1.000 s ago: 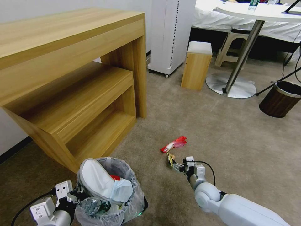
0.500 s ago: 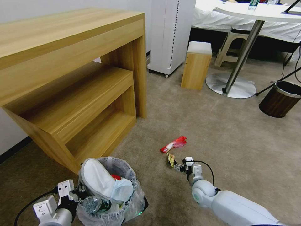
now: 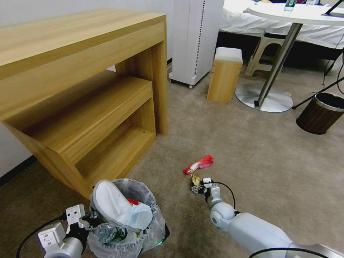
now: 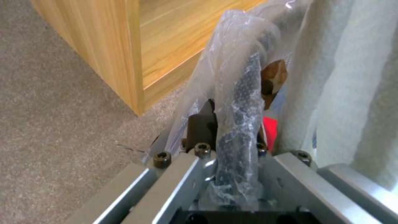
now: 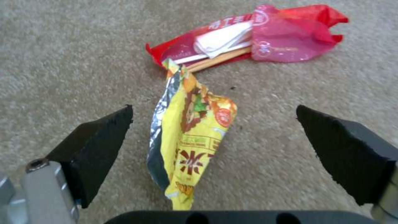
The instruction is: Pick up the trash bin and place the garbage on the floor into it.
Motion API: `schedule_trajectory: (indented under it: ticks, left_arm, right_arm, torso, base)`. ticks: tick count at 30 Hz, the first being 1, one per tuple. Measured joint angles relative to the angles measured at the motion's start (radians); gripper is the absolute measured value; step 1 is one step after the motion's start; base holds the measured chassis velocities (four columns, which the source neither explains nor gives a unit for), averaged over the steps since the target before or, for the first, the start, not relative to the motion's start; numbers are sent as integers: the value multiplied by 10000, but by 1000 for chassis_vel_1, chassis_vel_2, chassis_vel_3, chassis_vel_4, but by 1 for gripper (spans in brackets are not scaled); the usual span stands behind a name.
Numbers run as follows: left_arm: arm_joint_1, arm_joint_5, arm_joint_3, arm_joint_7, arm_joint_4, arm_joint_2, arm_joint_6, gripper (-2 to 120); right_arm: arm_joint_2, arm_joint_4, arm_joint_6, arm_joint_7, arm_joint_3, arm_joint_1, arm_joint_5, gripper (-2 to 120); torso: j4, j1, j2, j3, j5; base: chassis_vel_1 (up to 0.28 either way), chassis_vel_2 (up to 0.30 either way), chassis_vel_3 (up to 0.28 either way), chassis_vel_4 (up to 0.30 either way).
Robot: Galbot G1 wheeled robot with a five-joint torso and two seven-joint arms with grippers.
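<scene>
Writing on yellow wrapper (image 5: 191, 137) between open right tool (image 5: 215, 146) unreadable.

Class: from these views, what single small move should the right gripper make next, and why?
Probably lower the right gripper a little further: its fingers stand open on either side of the yellow wrapper lying on the floor. The left gripper holds the trash bin by its rim.

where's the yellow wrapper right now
On the floor between the open fingers of the right gripper, the yellow wrapper lies just short of the red wrapper.
</scene>
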Motion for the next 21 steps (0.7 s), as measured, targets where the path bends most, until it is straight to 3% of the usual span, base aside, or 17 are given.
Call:
schedule_trajectory:
  ticks: [9,11,14,18,21]
  left_arm:
    - [22,-47,81,29,7,89,-20,1]
    - [26,-47,82,29,-1,88,-25,1]
    - [32,-54,70,33,-37,89,-31,1]
    - [31,-60,20,33,-85,93,-66,1]
    - [23,-64,20,33,-94,77,-95,1]
  right_arm:
    - [754,-1299,179,-519,-13,313,-422,97]
    - [913,-1439,180,-625,-59,367,-465,89]
    - [1089,-1580,219,-630,-110,383,-561,92]
    - [1145,-1594,319,-619,-107,317,-719,81]
    - [1041,-1569,407,-654,-78,174,-828,66]
  torso:
    - [0,0,0,0,1]
    - [0,0,0,-1,-4]
    - [0,0,0,-1,2]
    - [1,0,0,-1,-3]
    - [0,0,0,-1,-1]
  base:
    - [0,0,0,0]
    - [0,0,0,0]
    - [0,0,0,0]
    - [0,0,0,0]
    - [0,0,0,0]
